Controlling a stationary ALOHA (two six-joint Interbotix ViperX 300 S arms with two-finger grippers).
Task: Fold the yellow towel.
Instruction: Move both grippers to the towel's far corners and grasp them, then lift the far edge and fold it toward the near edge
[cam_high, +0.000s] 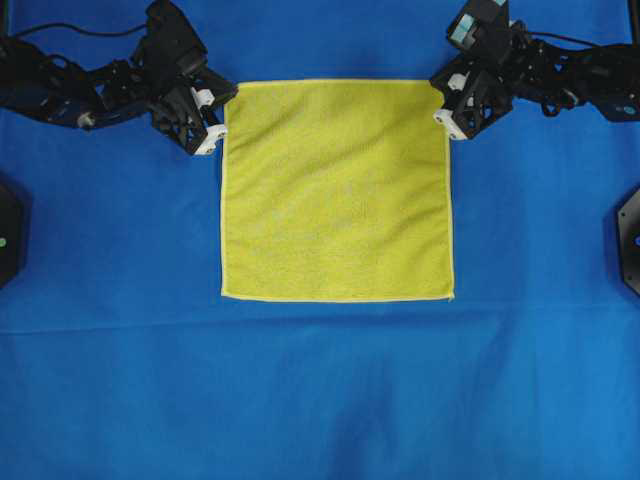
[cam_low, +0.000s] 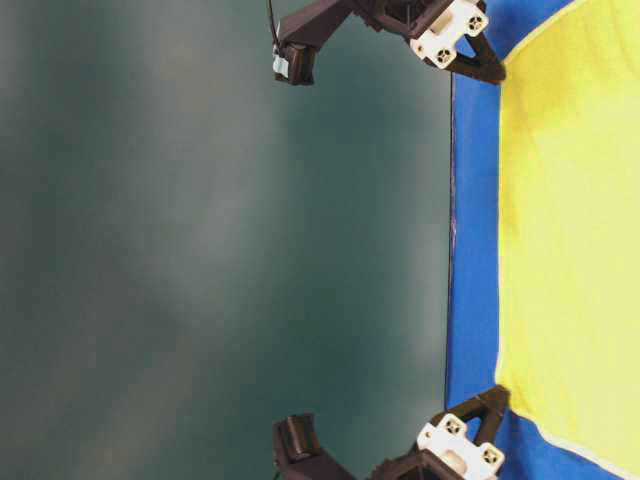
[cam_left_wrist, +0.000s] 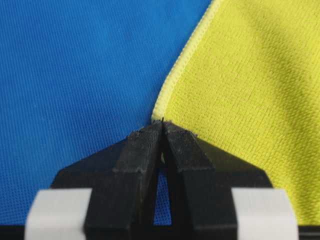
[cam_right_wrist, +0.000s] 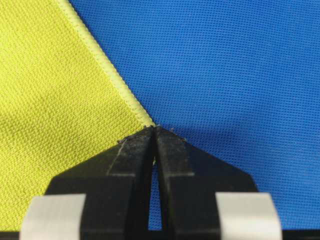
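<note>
The yellow towel (cam_high: 337, 190) lies flat and square on the blue cloth (cam_high: 320, 390) covering the table. My left gripper (cam_high: 216, 120) is pinched tight on the towel's far left corner, my right gripper (cam_high: 446, 103) pinched on its far right corner; each wrist view shows the hem caught between pressed-together fingertips.
</note>
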